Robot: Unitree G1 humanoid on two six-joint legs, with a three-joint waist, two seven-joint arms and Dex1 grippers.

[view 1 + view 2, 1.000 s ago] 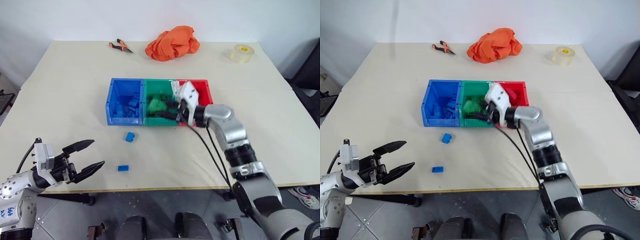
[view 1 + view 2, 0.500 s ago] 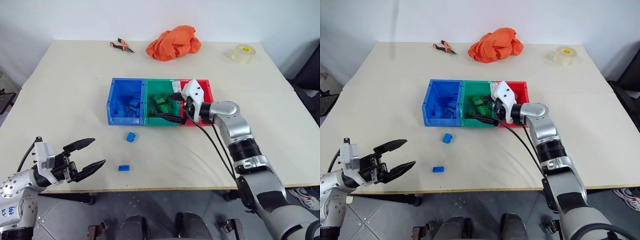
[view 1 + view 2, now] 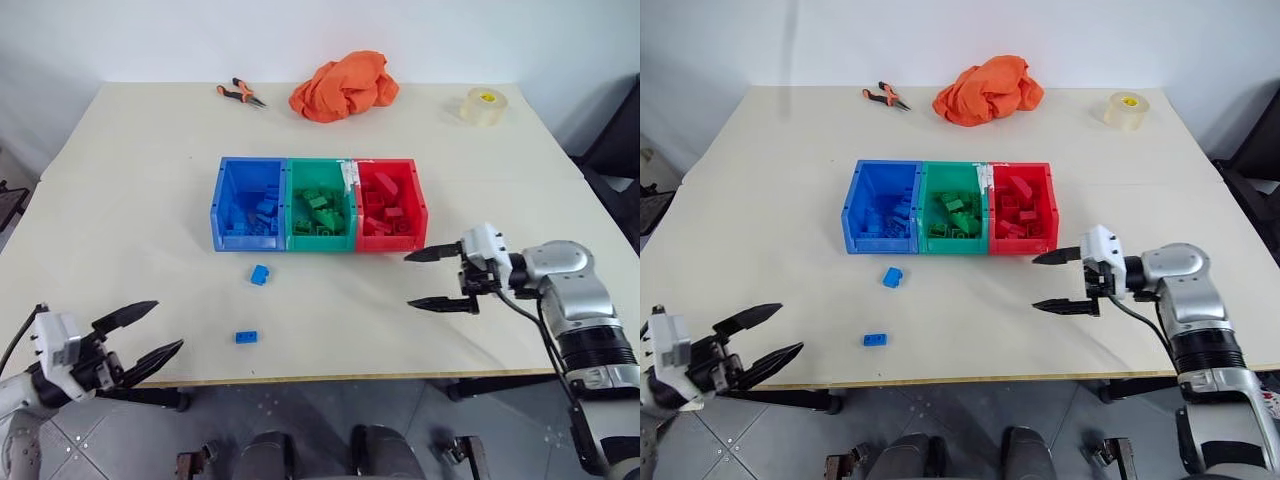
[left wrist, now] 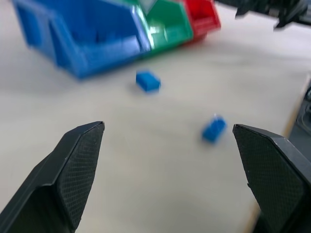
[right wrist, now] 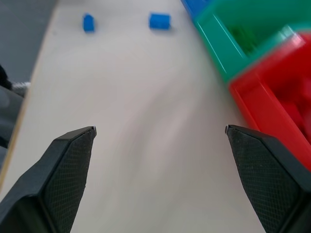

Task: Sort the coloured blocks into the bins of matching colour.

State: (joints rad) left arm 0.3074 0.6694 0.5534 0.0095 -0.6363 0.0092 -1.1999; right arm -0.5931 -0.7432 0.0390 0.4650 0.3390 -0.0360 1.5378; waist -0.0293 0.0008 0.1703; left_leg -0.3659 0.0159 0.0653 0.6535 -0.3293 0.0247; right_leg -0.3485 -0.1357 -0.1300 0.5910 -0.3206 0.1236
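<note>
Left pincer (image 3: 140,334): we see it nearest us, over the counter's near left corner, fingers spread wide and empty, pointing level across the counter.
Left wrist view: we look between its fingers (image 4: 73,170) across the counter (image 4: 160,170) at both loose blue bricks and the fronts of the bins.
Near blue brick (image 3: 246,337): it lies flat on the counter close to the near edge, apart from everything.
Right pincer (image 3: 1060,281): we find it over the counter, in front of the red bin and to its right, turned sideways to point left, fingers wide apart, holding nothing.
Right wrist view: we see here the red and green bin walls close by, and both blue bricks beyond.
Second blue brick (image 3: 260,274): it sits just in front of the blue bin.
Bins: blue bin (image 3: 222,190), green bin (image 3: 292,190) and red bin (image 3: 415,190) are joined in a row mid-counter; each holds bricks of its own colour.
Far edge: orange cloth (image 3: 342,85), pliers (image 3: 241,93), tape roll (image 3: 483,106).
</note>
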